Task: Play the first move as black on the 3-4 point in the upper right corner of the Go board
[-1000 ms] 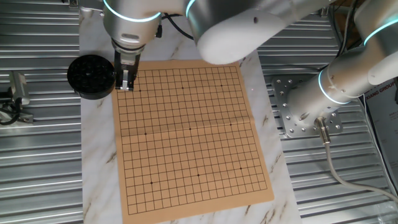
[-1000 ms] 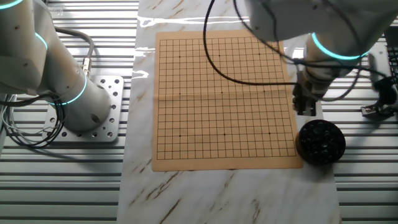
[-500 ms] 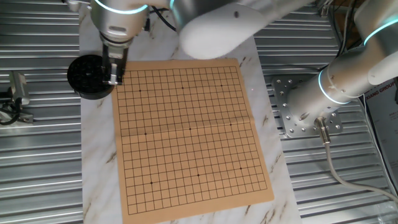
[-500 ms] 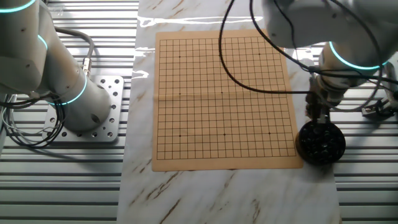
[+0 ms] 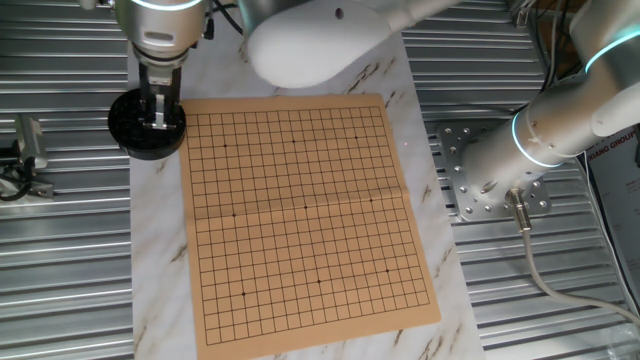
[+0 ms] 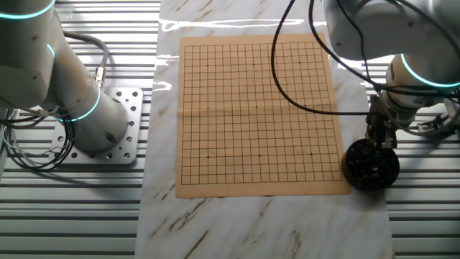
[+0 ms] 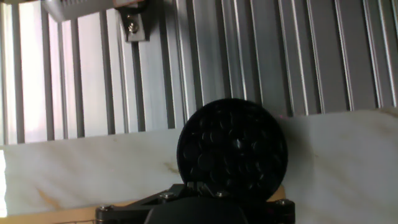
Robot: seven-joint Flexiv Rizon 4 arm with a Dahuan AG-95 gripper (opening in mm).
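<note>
gripper parked over the stone bowl, board bare

the two-finger gripper (image 5: 158,118) hangs right above the round black ribbed bowl (image 5: 135,130), fingertips low over its rim area, and in the other fixed view the gripper (image 6: 381,138) sits at the bowl's (image 6: 370,165) 12 o'clock edge. the jaws are closed. hand view looks straight at the bowl (image 7: 232,151), full of dark round stones. the large flat square tan wooden board (image 5: 305,210) with fine black grid lines lies on the white marble-look mat (image 5: 155,260), just beside the bowl, at the bowl's 3 o'clock in one fixed view. no stone shows on the board (image 6: 259,115).
</note>
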